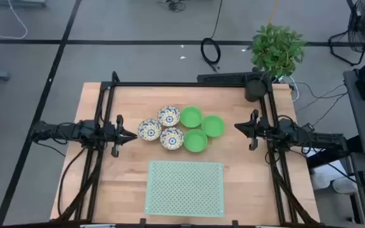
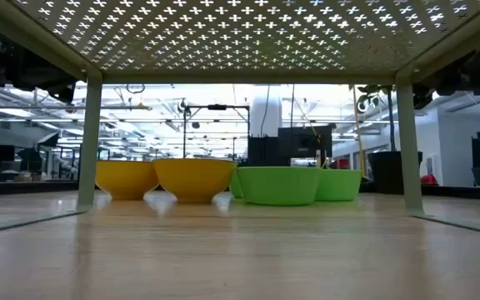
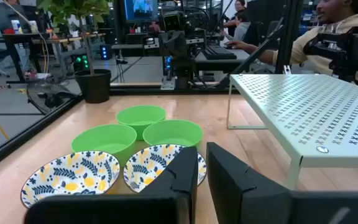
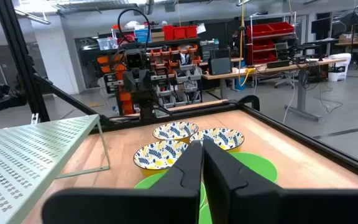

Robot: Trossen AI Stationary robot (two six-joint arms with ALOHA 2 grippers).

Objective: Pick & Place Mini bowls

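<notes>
Right by the camera stands the green rack (image 1: 185, 188), bare. All six mini bowls (image 1: 181, 128) sit bunched mid-counter (image 1: 138, 95). Left claw (image 1: 128, 135) and right claw (image 1: 238, 126) wait beside them, pinched shut, holding nothing. Nothing looks moved yet.

3 green bowls (image 1: 196, 127), 3 blue-and-yellow floral bowls (image 1: 161, 126), pale-green perforated rack (image 1: 185, 188)

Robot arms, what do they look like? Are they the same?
Yes, they match. The left arm and right arm are both dark, slim and jointed, with black cables trailing behind. The left gripper and right gripper each end in two chunky black fingers narrowing to a point.
</notes>
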